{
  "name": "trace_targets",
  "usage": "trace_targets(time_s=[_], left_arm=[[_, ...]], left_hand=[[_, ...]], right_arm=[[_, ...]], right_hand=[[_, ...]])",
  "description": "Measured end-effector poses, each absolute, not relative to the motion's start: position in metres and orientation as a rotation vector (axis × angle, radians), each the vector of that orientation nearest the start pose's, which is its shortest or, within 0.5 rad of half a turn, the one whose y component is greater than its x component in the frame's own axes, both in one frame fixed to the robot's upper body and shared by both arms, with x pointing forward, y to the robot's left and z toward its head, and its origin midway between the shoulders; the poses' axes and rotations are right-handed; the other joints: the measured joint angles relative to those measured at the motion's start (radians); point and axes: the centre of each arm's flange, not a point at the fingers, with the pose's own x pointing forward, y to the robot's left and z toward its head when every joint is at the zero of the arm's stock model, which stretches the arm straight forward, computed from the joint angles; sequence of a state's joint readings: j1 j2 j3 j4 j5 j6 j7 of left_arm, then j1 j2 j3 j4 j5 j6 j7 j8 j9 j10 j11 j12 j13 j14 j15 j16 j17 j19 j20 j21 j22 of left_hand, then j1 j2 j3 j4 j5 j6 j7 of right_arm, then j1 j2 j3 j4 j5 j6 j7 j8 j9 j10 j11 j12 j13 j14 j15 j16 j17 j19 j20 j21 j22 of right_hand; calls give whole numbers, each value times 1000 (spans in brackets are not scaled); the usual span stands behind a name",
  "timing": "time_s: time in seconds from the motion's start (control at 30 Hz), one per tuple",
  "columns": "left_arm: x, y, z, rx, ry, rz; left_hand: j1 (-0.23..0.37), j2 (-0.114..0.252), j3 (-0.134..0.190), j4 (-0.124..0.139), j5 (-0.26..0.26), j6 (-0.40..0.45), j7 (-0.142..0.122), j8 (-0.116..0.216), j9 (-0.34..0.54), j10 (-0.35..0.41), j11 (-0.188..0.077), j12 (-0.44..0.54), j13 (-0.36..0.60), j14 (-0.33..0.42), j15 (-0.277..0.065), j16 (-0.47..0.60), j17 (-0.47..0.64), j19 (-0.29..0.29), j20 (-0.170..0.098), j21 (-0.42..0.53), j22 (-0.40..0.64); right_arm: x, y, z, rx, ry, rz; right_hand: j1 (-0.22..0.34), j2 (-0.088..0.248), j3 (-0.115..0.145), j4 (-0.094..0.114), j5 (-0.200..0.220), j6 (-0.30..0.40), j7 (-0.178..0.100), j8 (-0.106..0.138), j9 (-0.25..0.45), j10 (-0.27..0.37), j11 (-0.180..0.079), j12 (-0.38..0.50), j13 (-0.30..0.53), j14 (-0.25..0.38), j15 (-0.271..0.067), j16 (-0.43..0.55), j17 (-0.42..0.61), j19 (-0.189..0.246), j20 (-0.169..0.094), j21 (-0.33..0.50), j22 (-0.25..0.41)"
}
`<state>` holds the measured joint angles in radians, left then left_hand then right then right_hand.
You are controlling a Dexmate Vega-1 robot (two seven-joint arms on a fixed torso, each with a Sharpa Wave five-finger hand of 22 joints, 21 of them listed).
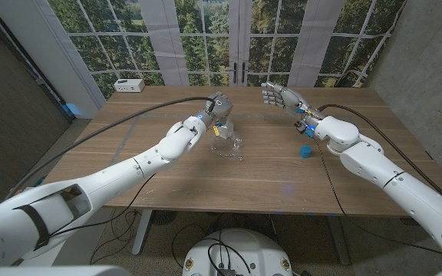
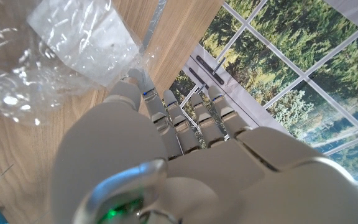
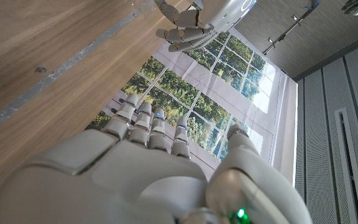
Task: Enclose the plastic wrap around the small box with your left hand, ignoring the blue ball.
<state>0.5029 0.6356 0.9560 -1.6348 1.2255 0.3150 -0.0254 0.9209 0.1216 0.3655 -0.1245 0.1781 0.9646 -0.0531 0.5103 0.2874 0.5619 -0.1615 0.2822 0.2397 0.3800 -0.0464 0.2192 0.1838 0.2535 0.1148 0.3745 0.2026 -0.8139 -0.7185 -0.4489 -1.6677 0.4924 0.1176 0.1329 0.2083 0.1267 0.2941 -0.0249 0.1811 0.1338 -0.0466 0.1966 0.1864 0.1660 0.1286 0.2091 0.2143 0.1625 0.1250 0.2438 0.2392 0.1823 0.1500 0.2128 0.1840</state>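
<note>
Two arms reach in over the wooden table (image 1: 159,172), which is the largest item present and carries everything concerned. The left hand (image 1: 215,107) is at the middle of the table, holding the plastic wrap; the right hand (image 1: 282,98) is raised above the far right part of the table, fingers spread and holding nothing, well apart from the work. The plastic wrap (image 1: 229,146) hangs as a crumpled clear sheet from the left hand. In the left wrist view the wrap (image 2: 36,68) is seen bunched and also drawn over the pale box (image 2: 82,40), with the left hand's fingers (image 2: 185,124) extended side by side past the box and its thumb holding the film. The blue ball (image 1: 305,151) sits on the right side of the table near the right forearm, well apart from the box and untouched. Judgement: the step in hand is the moving of the held wrap, not yet done, since the left hand still has hold of it. The next move calls for the left hand to open and let go of the wrap without shoving the light box along, and without any reach toward the ball.
</note>
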Motion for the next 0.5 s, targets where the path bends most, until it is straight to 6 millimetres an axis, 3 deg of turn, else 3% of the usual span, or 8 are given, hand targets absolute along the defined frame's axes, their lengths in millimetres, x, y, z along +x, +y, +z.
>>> trace_targets(time_s=[0.17, 0.2, 0.23, 0.5], left_arm=[[614, 109, 48, 1977, -814, 245], [615, 110, 48, 1956, -799, 219], [615, 111, 48, 1943, -791, 208], [614, 121, 51, 1817, -730, 125]], left_hand=[[-40, 2, -11, 17, 0, -12, 12, 35, 0, 6, 26, -2, 5, 0, 0, -6, 3, -13, 20, 0, 2], [-65, 2, -21, 35, 1, -10, 22, 73, 35, 9, 34, -2, 8, 4, 4, -6, 5, -18, 25, 0, 4], [-103, 9, -32, 51, 1, 14, 58, 90, 69, 15, 42, -2, 9, 5, 5, -6, 5, -24, 31, 0, 5], [-356, 9, -113, 192, -5, -3, 165, 57, 47, 60, 120, 0, 19, 38, 2, -6, 10, -75, 53, -16, 9]], right_arm=[[591, -224, 43, -376, -659, 475], [592, -223, 44, -375, -659, 475], [592, -223, 44, -375, -659, 475], [594, -222, 46, -372, -659, 476]], right_hand=[[0, 0, 0, 0, 0, 0, 0, 0, 0, 0, 0, 0, 0, 0, 0, 0, 0, 0, 0, 0, 0], [0, 0, 0, 0, 0, 0, 0, 0, 0, 0, 0, 0, 0, 0, 0, 0, 0, 0, 0, 0, 0], [0, 0, 0, 0, 0, 0, 0, 0, 0, 0, 0, 0, 0, 0, 0, 0, 0, 0, 0, 0, 0], [-4, 4, -3, 3, 0, 6, -6, 0, 0, -4, -4, 0, 0, 0, 0, 0, 5, 0, 0, 0, 0]])
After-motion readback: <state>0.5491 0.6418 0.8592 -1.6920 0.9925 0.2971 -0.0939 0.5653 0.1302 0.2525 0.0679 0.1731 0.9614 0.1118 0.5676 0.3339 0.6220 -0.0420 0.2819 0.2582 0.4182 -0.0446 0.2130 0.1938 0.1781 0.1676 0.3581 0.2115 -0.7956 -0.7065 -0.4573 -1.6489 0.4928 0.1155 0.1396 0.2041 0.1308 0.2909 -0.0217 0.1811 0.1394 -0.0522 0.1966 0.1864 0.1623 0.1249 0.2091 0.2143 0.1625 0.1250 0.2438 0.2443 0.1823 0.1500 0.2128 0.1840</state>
